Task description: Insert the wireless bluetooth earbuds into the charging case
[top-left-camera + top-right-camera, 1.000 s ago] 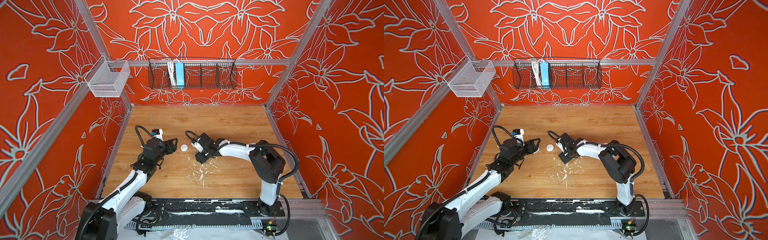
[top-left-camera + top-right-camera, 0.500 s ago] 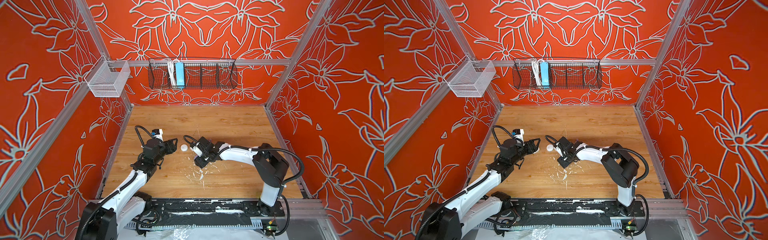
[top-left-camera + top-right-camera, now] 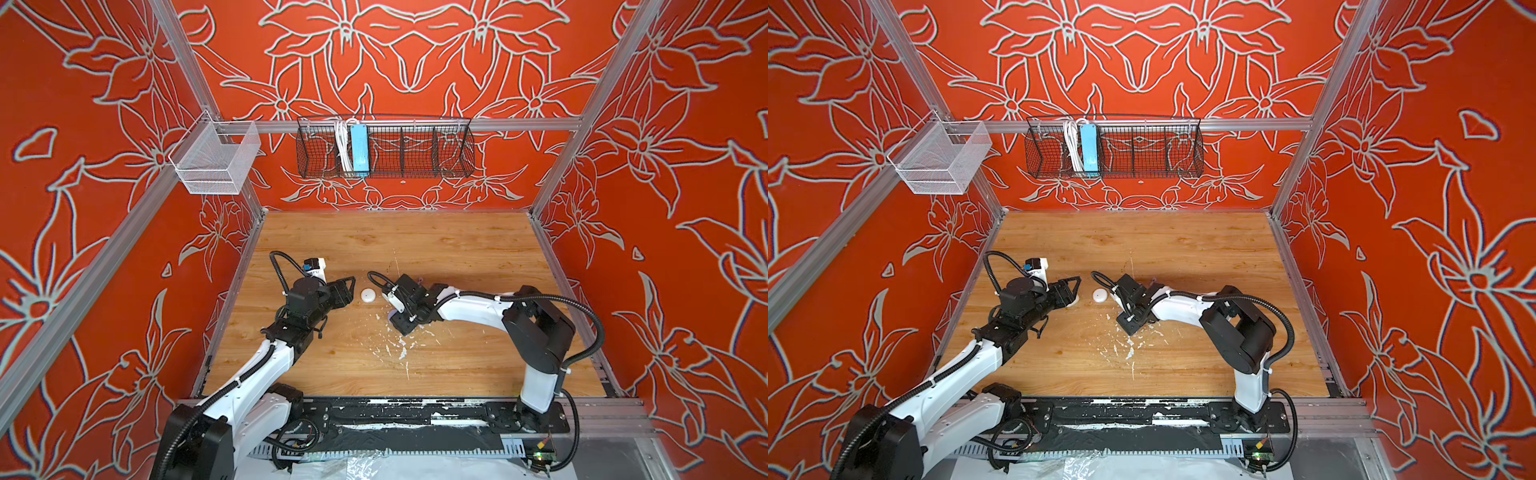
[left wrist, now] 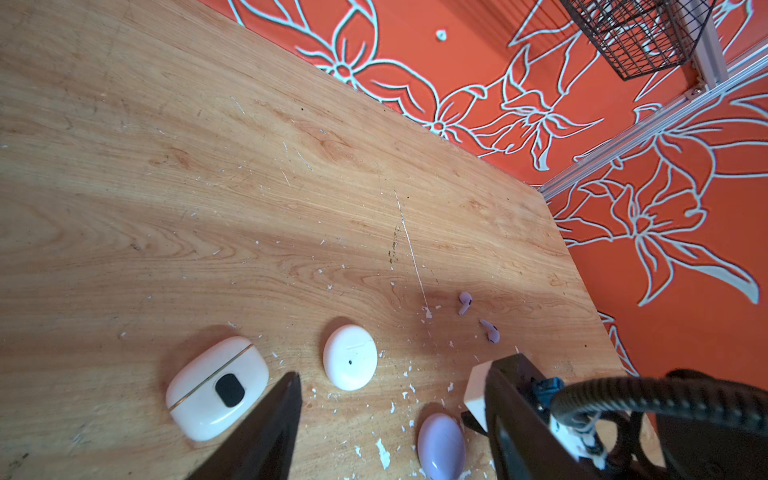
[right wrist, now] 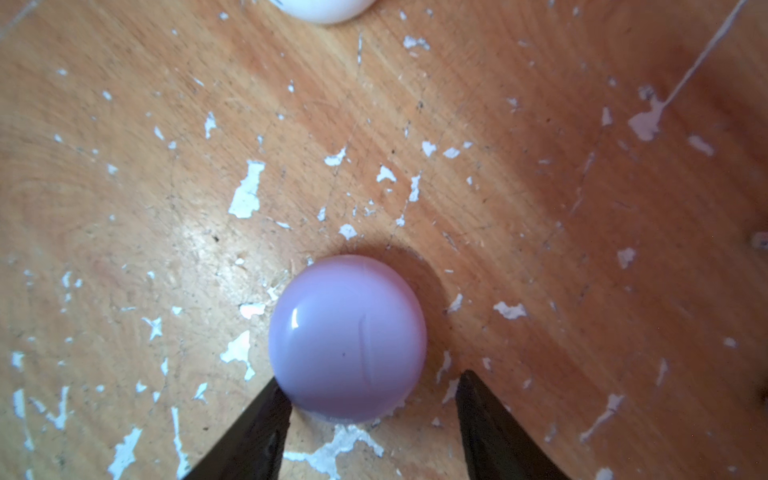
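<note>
With the right hand (image 5: 374,377) spread astride the apparently shut lavender case (image 5: 347,338) and the lavender earbuds (image 4: 465,302) lying loose on the worktop (image 4: 208,187) nearby, centre the fingers (image 5: 257,428) before closing so the glossy case cannot skid.

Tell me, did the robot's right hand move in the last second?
Yes. In a top view the right gripper has slid a little toward the front rail, closer to the round white case.
</note>
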Available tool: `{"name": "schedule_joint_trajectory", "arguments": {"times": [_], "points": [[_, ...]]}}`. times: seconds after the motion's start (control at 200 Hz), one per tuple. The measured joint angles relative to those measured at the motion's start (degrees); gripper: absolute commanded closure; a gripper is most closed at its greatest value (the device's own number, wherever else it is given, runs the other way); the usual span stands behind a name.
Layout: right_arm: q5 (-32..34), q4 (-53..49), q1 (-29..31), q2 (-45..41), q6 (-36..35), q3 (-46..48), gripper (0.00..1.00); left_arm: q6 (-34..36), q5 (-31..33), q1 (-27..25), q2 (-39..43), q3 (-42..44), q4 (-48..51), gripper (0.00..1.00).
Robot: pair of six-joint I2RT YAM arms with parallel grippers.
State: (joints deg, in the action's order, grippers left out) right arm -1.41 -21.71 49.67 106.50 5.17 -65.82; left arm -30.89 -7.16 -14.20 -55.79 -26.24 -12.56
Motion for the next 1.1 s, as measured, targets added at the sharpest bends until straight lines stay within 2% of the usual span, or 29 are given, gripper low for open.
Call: {"name": "schedule_joint_trajectory", "arguments": {"times": [0.295, 0.871, 1.101], "points": [[-0.6, 1.0, 0.4, 0.2, 0.0, -0.1, 0.30, 0.0, 0.0, 0.0, 0.0, 0.0, 0.0, 0.30], [-0.3, 1.9, 0.4, 2.1, -0.3, -2.1, 0.37, 0.0, 0.0, 0.0, 0.0, 0.0, 0.0, 0.30], [-0.3, 2.2, 0.4, 2.5, -0.7, -2.6, 0.50, 0.0, 0.0, 0.0, 0.0, 0.0, 0.0, 0.30]]}}
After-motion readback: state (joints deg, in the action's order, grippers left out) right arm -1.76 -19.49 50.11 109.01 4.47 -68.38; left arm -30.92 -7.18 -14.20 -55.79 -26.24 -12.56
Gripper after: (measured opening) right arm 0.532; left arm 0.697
